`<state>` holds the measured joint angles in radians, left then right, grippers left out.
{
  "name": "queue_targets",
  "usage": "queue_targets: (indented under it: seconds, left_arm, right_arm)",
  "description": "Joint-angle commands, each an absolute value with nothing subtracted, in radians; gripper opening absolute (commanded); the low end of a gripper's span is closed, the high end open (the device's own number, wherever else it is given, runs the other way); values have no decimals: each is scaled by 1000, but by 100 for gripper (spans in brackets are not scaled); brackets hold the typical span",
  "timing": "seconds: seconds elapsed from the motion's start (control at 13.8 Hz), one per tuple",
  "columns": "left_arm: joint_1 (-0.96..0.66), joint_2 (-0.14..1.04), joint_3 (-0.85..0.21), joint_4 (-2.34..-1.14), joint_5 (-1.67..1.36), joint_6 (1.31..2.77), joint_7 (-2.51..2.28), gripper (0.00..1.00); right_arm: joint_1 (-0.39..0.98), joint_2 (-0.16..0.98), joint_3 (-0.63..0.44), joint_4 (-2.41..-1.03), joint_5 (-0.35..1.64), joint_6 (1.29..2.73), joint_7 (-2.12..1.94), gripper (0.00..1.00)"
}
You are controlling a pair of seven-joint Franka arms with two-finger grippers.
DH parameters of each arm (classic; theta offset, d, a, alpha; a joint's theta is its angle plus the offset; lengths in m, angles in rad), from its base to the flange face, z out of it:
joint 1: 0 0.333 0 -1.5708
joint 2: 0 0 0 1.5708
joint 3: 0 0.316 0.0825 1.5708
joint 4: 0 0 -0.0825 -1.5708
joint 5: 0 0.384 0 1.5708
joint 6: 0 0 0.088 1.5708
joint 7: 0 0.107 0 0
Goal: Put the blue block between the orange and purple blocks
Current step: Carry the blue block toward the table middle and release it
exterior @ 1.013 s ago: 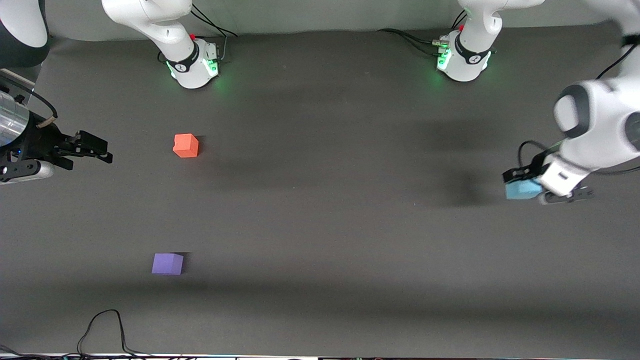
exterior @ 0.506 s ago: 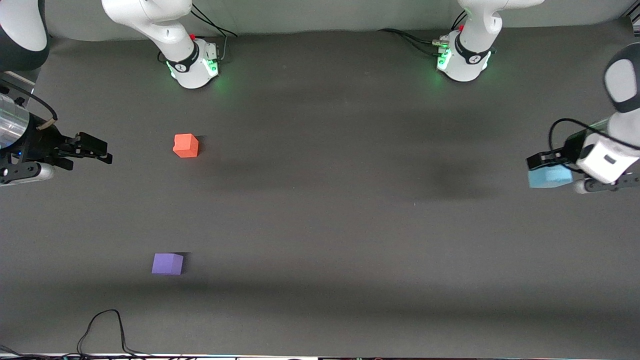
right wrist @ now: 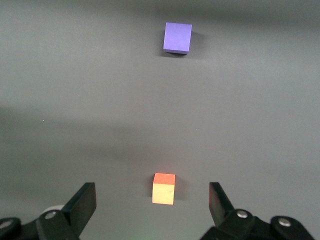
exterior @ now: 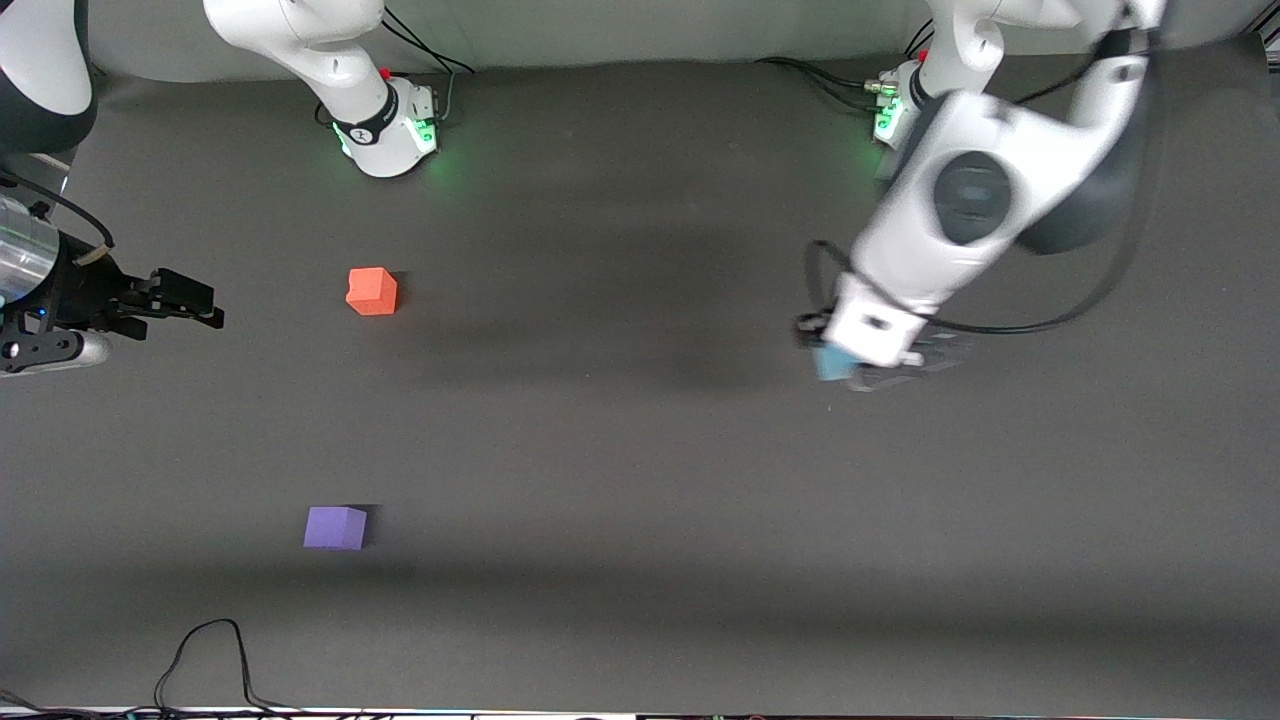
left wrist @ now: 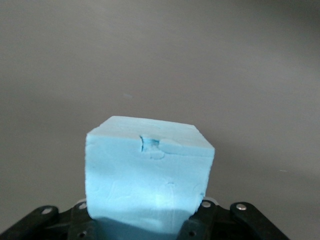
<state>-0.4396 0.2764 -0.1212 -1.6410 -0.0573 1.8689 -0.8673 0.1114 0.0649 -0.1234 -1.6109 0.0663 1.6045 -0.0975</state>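
Observation:
My left gripper (exterior: pixel 838 362) is shut on the light blue block (exterior: pixel 829 364) and holds it in the air over the table toward the left arm's end. In the left wrist view the blue block (left wrist: pixel 150 175) fills the space between the jaws. The orange block (exterior: pixel 371 291) sits on the table toward the right arm's end. The purple block (exterior: pixel 335 527) lies nearer the front camera than the orange one. My right gripper (exterior: pixel 205 305) is open and empty, waiting at the right arm's end. The right wrist view shows the orange block (right wrist: pixel 163 188) and the purple block (right wrist: pixel 177 37).
A black cable (exterior: pixel 205 650) loops on the table near the front edge, nearer the camera than the purple block. The dark grey table (exterior: pixel 620 470) carries nothing else.
My left arm swung out toward its end of the table, then back toward the middle, carrying the blue block. The right arm and both other blocks have not moved.

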Motion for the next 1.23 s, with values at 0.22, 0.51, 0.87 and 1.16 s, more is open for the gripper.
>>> queue_targets:
  seconds: [0.22, 0.51, 0.87, 1.16]
  left_arm:
    - [-664, 619, -103, -1401, 40, 1975, -1156, 12]
    - [-744, 767, -101, -1402, 43, 2208, -1244, 12]
    - [-762, 841, -97, -1413, 86, 2292, -1262, 81]
    - [-746, 796, -89, -1414, 89, 2251, -1256, 100]
  right_arm:
    - [118, 74, -126, -1611, 61, 1597, -81, 100]
    - [123, 95, -123, -1626, 63, 1615, -81, 100]
    - [124, 110, -121, -1643, 67, 1646, -83, 100]
    - [155, 129, -118, -1658, 72, 1693, -71, 100]
